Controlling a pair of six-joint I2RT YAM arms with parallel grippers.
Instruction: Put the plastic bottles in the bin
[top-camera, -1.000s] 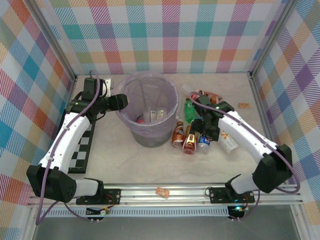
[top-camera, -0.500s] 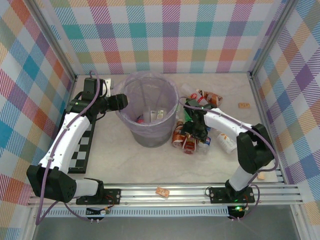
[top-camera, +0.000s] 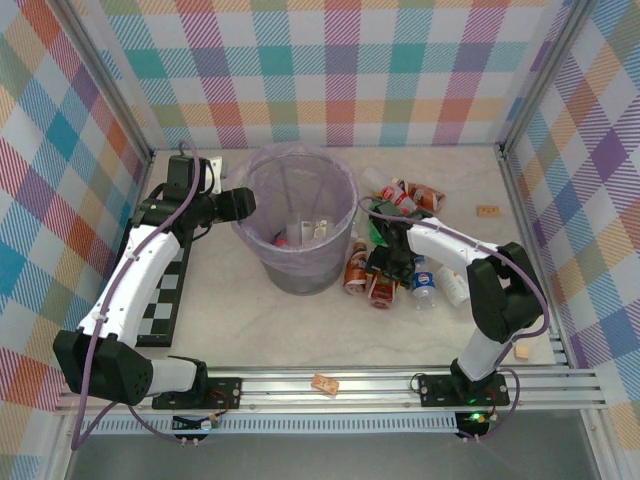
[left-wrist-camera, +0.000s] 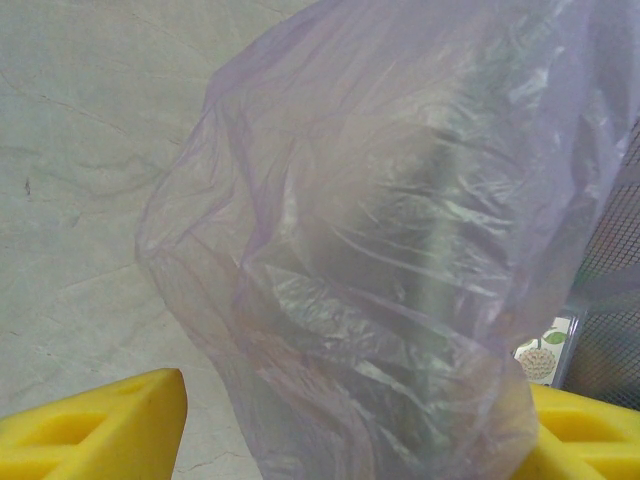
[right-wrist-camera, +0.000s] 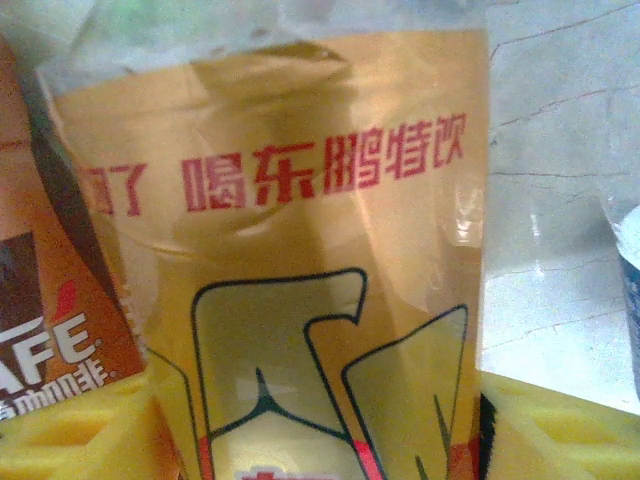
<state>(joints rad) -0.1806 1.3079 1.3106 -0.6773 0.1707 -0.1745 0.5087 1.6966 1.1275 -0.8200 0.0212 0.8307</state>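
Yellow label against yellow pads (right-wrist-camera: 70, 430): seat the grip on the bottle (right-wrist-camera: 320, 250) squarely before lifting. Down in the pile, right gripper (top-camera: 387, 268) with jaws set against both flanks of the bottle, nothing else between them. Squeeze only enough to hold; thin plastic, likely to dent and slip. Lift straight up to clear the coffee bottle (right-wrist-camera: 50, 300) just outside one jaw and the blue bottle (right-wrist-camera: 625, 290) near the other, then swing over to the bin (top-camera: 300, 152), near these jaws, beyond the coffee bottle. Release only once well over the rim. Seen close: clear shoulder, yellow wrap, red characters across the top, dark-outlined lettering below. At the bin's left side, left gripper (top-camera: 240, 203) with jaws partly parted, lilac bag (left-wrist-camera: 380, 250) bulging between; pinched or merely flanked, cannot tell.
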